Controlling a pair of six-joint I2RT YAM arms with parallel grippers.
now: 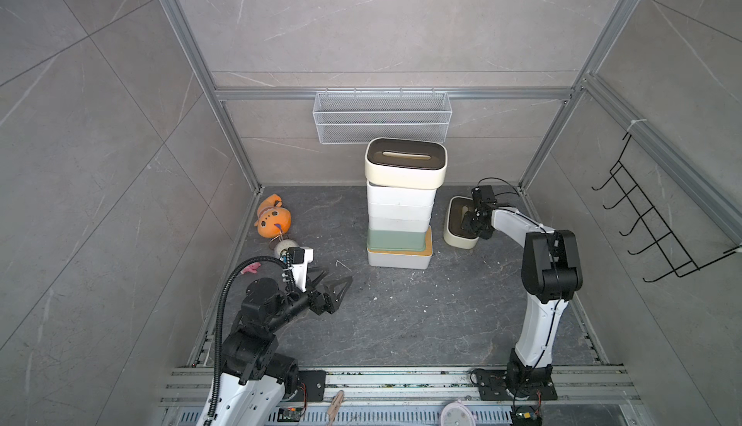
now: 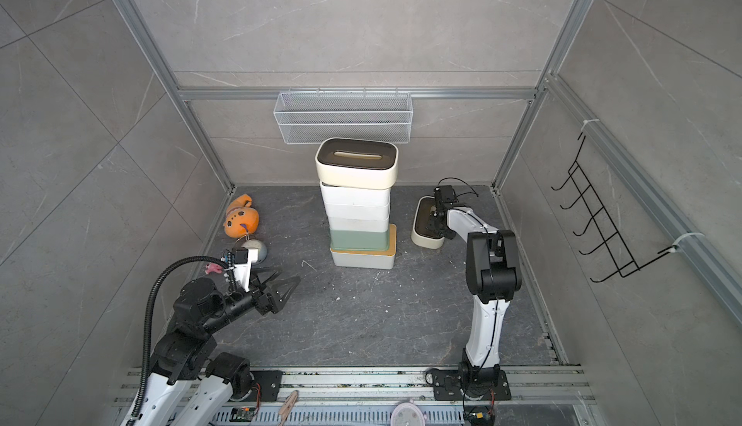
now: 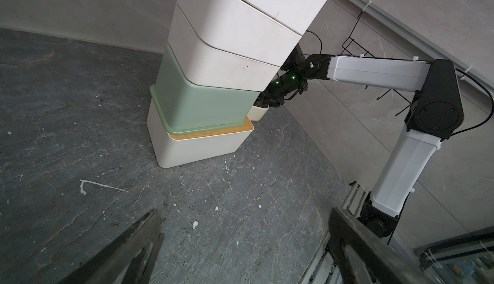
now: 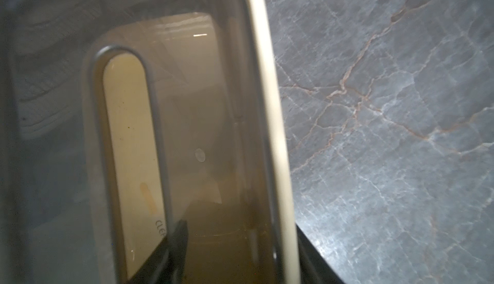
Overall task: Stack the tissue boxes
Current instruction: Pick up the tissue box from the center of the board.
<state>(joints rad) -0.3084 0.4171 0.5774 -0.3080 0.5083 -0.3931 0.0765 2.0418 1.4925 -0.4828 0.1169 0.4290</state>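
Note:
A stack of several tissue boxes (image 1: 399, 207) stands mid-floor in both top views. Its base is white with a bamboo lid (image 1: 399, 258), then a pale green one (image 3: 203, 103), white ones, and a cream box with a brown slotted lid (image 2: 356, 161) on top, slightly askew. Another cream tissue box (image 1: 455, 223) sits on the floor right of the stack. My right gripper (image 4: 240, 253) is closing on it: one finger is in the lid slot and the other outside the rim (image 4: 278, 146). My left gripper (image 1: 339, 275) hovers open and empty, front left of the stack.
A white wire mesh basket (image 1: 381, 117) hangs on the back wall just behind the stack's top. An orange plush toy (image 1: 273, 217) and small bits lie at the left wall. A black hook rack (image 1: 650, 227) hangs on the right wall.

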